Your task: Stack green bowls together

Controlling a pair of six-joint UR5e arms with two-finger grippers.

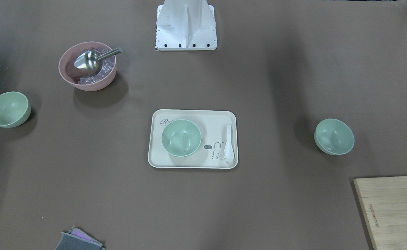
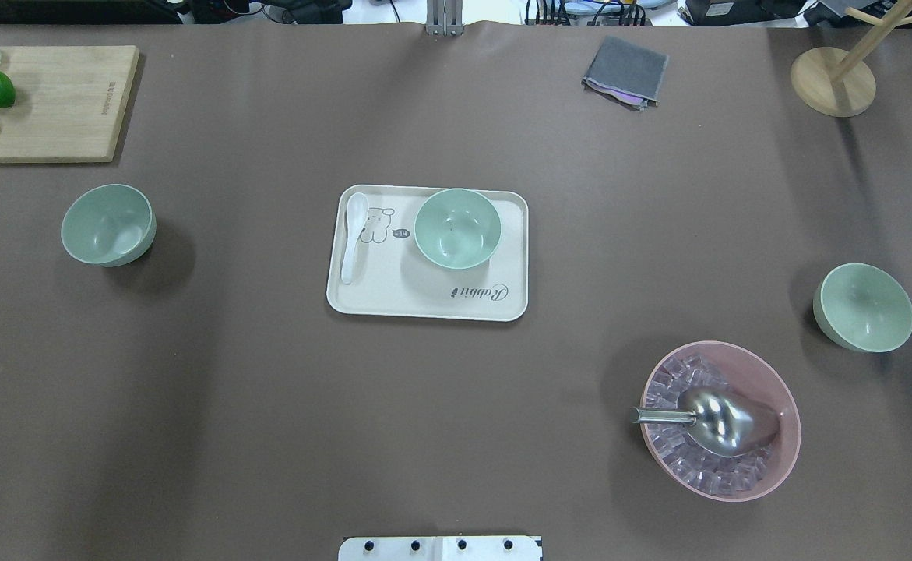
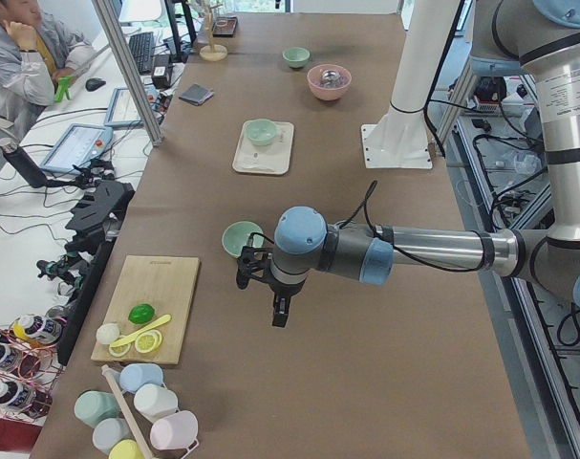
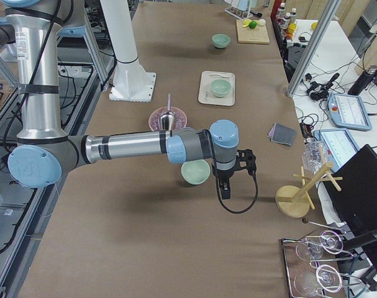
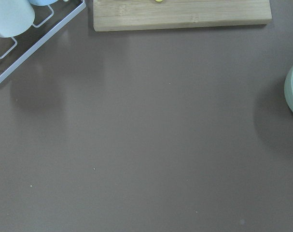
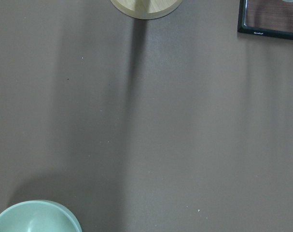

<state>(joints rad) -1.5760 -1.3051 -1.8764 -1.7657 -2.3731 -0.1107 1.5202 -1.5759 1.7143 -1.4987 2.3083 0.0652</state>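
We find the middle bowl [image 2: 456,228] on the tray [image 2: 424,304] at mid-bench, the left bowl [image 2: 107,224] toward the bench's left end and the right bowl [image 2: 863,307] toward its right end; each is round, with no long axis, and stands mouth-up. The left gripper [image 3: 279,314] hangs near the left bowl and the right gripper [image 4: 223,189] near the right bowl, and their fingers stand wide open.

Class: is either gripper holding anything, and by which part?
Nothing is held: the tray bowl, left bowl and right bowl sit untouched, clear of the left gripper and right gripper.
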